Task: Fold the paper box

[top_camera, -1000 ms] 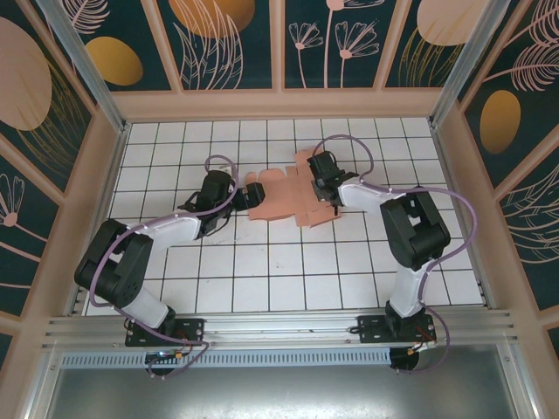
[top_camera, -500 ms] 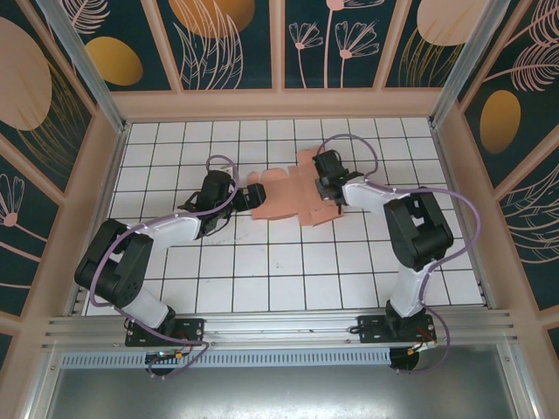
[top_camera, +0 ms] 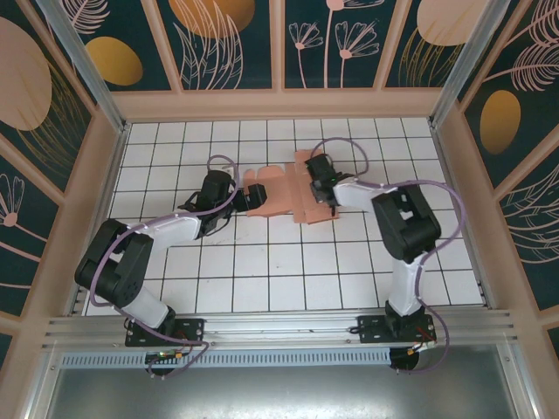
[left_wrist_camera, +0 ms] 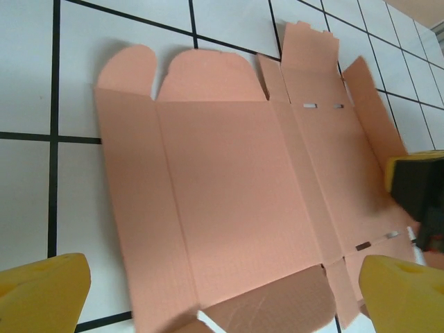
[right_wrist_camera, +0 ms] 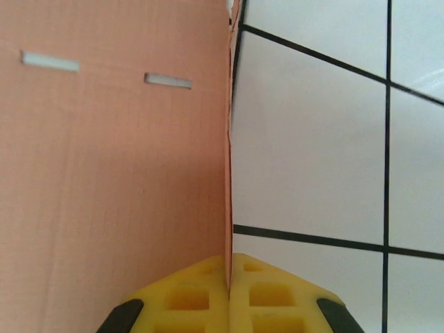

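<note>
The paper box [top_camera: 281,197] is a salmon-pink flat die-cut sheet with flaps, lying on the tiled floor between the two arms. My left gripper [top_camera: 251,193] hangs open over the sheet's left end. In the left wrist view its yellow fingertips [left_wrist_camera: 41,291] stand wide on either side of the paper box [left_wrist_camera: 229,194], touching nothing. A flap [left_wrist_camera: 270,305] at the near edge is bent upward. My right gripper [top_camera: 320,178] is shut on the sheet's right panel; its fingertips [right_wrist_camera: 201,298] pinch the card's edge, and that panel [right_wrist_camera: 111,173] stands up on edge.
White tiles with black grid lines cover the floor [top_camera: 262,271], fenced by wooden walls [top_camera: 279,105]. In the left wrist view the right gripper [left_wrist_camera: 416,187] shows at the sheet's far right. Open floor lies in front of the sheet toward the arm bases.
My right gripper has shifted a little left and back with the right panel pinched, and its arm has swung inward. The left arm has stayed still.
</note>
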